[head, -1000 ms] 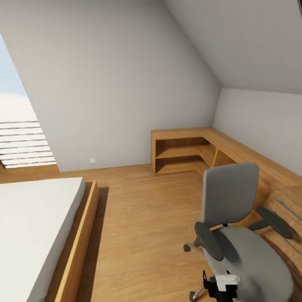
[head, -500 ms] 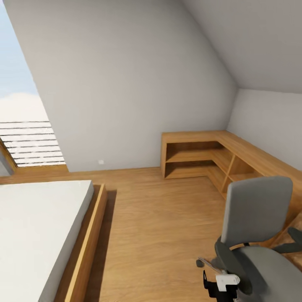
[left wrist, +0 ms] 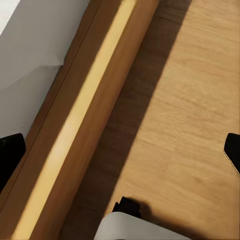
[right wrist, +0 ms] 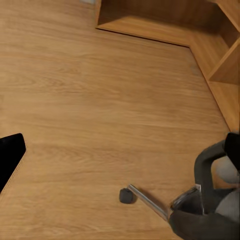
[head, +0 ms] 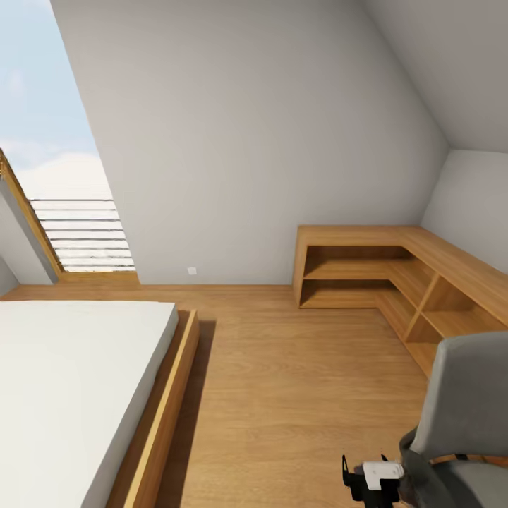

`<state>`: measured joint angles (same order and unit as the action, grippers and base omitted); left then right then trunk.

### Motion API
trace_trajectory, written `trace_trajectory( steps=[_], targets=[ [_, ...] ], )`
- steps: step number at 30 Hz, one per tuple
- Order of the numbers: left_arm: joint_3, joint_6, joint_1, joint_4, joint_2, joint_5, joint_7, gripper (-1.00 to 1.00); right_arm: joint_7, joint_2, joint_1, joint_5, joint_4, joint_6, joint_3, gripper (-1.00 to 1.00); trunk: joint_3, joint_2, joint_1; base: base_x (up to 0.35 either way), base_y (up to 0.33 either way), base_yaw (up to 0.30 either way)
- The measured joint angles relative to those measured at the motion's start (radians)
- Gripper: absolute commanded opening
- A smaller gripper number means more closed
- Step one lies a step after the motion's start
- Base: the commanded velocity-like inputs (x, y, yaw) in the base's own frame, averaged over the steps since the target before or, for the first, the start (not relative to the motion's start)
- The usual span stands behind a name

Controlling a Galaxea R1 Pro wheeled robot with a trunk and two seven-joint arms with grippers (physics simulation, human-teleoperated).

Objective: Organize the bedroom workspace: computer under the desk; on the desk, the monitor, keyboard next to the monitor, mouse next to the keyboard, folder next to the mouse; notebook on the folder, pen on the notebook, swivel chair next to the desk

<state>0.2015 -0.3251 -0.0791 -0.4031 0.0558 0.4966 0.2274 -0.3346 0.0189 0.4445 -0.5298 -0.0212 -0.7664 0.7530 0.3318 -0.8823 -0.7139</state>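
Nothing here is carrying any readable writing: no text, label, brand, number or sign is showing on the grey-backed swivel office chair, the light-wood corner shelf unit, the white-topped wooden-framed bed, the plain grey sloping wall or the wooden plank floor.

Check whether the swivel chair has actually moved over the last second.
Cannot tell for certain. The chair slid right in the head view, but the shelf unit shifted right too, so mostly the camera turned.
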Motion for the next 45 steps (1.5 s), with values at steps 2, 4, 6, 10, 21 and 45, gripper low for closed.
trace_trajectory(
  steps=[2,4,6,10,21,45],
  targets=[
    [0.0,0.0,0.0,0.0,0.0,0.0,0.0,1.0,0.0,0.001,0.0,0.0,0.0,-0.001,0.0,1.0,0.0,0.0,0.0,0.321,0.0,0.035],
    [0.0,0.0,0.0,0.0,0.0,0.0,0.0,1.0,0.0,0.002,0.0,0.0,0.0,-0.003,-0.001,1.0,0.001,0.0,0.0,0.323,0.0,0.018],
    [0.0,0.0,0.0,0.0,0.0,0.0,0.0,1.0,0.0,0.005,0.0,-0.002,0.0,-0.006,-0.002,1.0,0.001,0.0,0.0,0.323,0.0,0.01],
    [0.0,0.0,0.0,0.0,0.0,0.0,0.0,1.0,-0.001,0.012,0.0,-0.005,0.0,-0.008,-0.003,1.0,0.001,0.0,0.0,0.324,0.0,0.004],
    [0.001,0.0,0.0,0.0,0.0,0.0,0.0,1.0,-0.001,0.02,0.0,-0.006,0.0,-0.008,-0.002,1.0,0.001,0.0,0.0,0.325,0.0,0.001],
    [0.002,0.0,0.0,0.002,0.0,0.0,0.0,1.0,-0.001,0.02,0.0,-0.004,0.0,-0.002,-0.001,1.0,0.001,0.0,0.0,0.325,0.0,0.0]
  ],
)
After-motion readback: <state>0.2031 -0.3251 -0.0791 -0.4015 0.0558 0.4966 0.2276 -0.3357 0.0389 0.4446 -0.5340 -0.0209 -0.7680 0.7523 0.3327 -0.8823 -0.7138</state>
